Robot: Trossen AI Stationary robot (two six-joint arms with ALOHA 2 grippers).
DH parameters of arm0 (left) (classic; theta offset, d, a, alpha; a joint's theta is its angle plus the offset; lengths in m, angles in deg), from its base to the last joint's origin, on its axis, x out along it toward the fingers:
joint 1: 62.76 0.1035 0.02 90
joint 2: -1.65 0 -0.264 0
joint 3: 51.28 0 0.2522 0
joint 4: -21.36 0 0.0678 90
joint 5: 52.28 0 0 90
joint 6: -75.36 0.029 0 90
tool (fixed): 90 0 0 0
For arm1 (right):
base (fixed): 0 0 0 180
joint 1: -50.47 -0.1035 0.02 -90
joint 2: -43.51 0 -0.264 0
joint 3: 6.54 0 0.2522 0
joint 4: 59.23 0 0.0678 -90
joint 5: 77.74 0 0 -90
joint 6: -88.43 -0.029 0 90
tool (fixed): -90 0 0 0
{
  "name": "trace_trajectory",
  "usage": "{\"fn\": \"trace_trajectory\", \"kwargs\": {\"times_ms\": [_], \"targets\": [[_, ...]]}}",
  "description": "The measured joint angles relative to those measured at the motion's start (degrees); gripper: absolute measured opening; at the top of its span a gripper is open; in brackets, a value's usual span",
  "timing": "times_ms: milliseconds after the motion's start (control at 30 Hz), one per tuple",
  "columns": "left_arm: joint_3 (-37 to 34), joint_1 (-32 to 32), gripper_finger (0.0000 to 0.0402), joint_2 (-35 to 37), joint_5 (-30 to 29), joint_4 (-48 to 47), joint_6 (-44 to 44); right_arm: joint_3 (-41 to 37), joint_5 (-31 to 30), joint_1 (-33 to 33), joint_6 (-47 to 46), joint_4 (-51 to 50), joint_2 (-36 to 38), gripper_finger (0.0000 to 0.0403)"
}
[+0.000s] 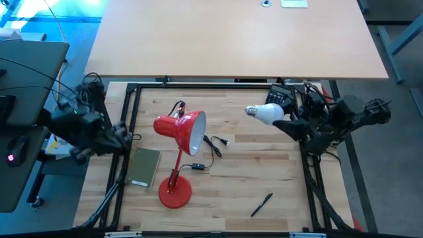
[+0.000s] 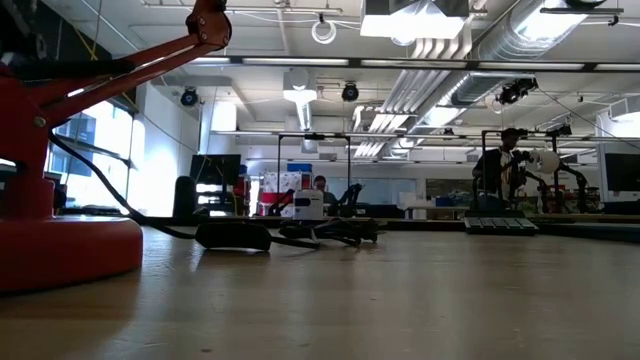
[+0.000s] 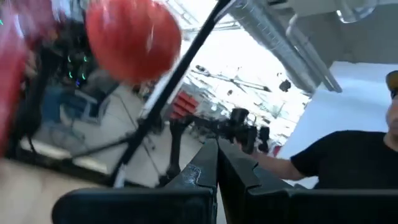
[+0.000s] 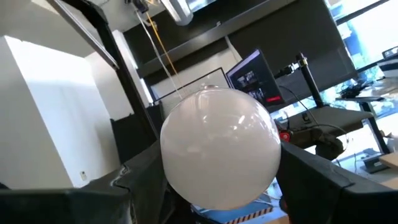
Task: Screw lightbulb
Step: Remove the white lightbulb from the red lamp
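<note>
You are working in a robotics lab, open-plan and industrial. Overhead you see exposed ducts (image 2: 500, 50), pipes and strip lights (image 2: 400, 20); across the floor, more benches carry arm rigs (image 2: 540, 165) and monitors (image 2: 215, 170), and a person (image 2: 320, 184) sits far back. Your own station is a wood table (image 1: 251, 178) boxed by a black frame (image 1: 132, 99), a monitor (image 4: 252, 78) close by.

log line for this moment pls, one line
phase: carrying bulb | right gripper: shut on lightbulb, right of red desk lamp | left gripper: shut, empty, table's left edge
</note>
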State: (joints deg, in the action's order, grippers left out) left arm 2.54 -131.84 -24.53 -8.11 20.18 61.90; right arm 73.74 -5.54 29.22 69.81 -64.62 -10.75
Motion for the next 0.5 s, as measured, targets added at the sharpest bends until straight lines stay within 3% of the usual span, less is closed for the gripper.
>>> {"fn": "trace_trajectory", "kwargs": {"times_ms": [133, 300, 500], "targets": [[-8.31, 2.05, 0.0000, -3.02, 0.90, 9.02, -6.09, 0.18, 0.02, -0.01, 1.10, -0.03, -0.05, 0.0255], [-14.77, 8.29, 0.0000, -3.88, 3.33, 20.03, -2.64, 0.20, 0.02, -0.01, 0.62, -0.18, -0.03, 0.0255], [-17.94, 22.41, 0.0000, -2.96, 19.65, 19.35, -8.46, 0.20, 0.02, -0.01, -0.53, -0.27, -0.03, 0.0255]]}}
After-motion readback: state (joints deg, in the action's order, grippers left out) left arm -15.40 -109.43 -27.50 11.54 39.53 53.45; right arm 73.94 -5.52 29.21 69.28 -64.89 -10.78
